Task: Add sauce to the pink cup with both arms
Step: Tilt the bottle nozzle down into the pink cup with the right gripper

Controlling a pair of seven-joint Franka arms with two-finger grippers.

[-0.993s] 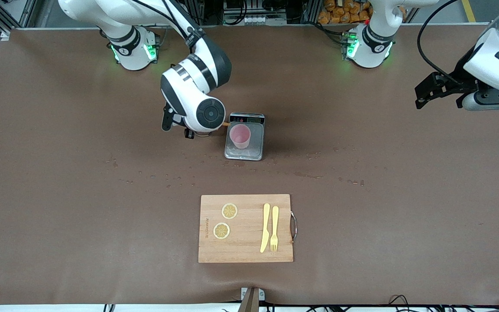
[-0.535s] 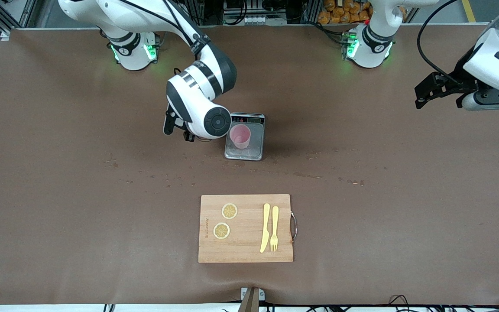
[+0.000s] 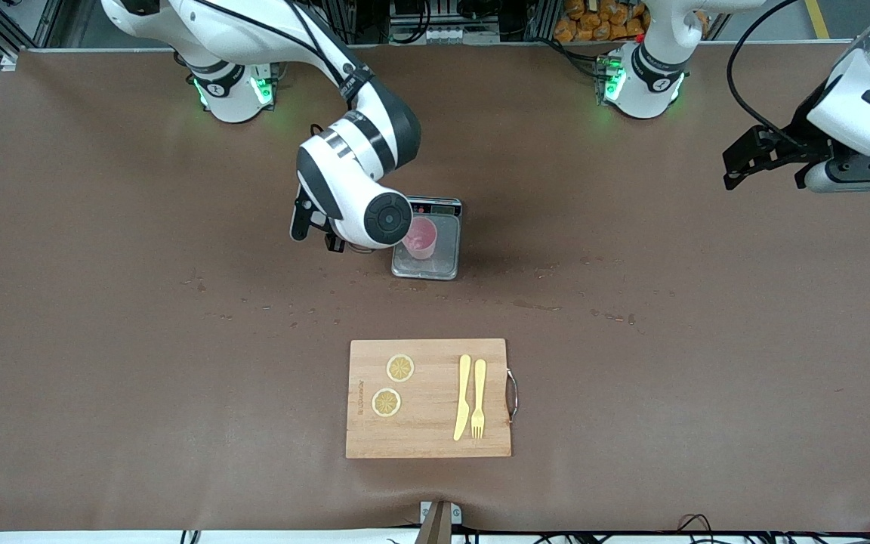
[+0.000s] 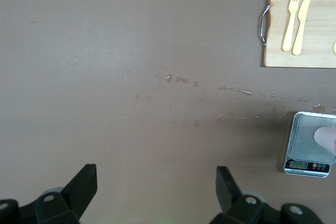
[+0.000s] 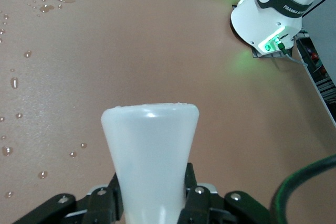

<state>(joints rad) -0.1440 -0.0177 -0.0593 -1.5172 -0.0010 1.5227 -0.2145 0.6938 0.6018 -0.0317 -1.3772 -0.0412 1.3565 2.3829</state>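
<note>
The pink cup [image 3: 423, 237] stands on a small grey scale [image 3: 435, 266] at mid-table; both also show in the left wrist view, the cup [image 4: 326, 141] on the scale [image 4: 306, 145]. My right gripper [image 5: 152, 192] is shut on the whitish sauce bottle [image 5: 150, 156], whose flat bottom end faces the wrist camera. Its orange cap and nozzle are hidden. In the front view the right arm's wrist [image 3: 374, 215] hangs right beside the cup, overlaps its rim and hides the bottle. My left gripper [image 3: 737, 162] is open and empty and waits high over the left arm's end of the table [image 4: 155, 176].
A wooden cutting board [image 3: 429, 398] with two lemon slices [image 3: 400, 368], a yellow knife [image 3: 463, 397] and a yellow fork [image 3: 478, 398] lies nearer the front camera. Liquid drops [image 3: 533, 305] dot the brown mat between the board and the scale.
The right arm has moved with the bottle toward the cup, and its wrist now overlaps the cup's rim. The orange nozzle tip seen earlier is now hidden. The left arm has not moved.
</note>
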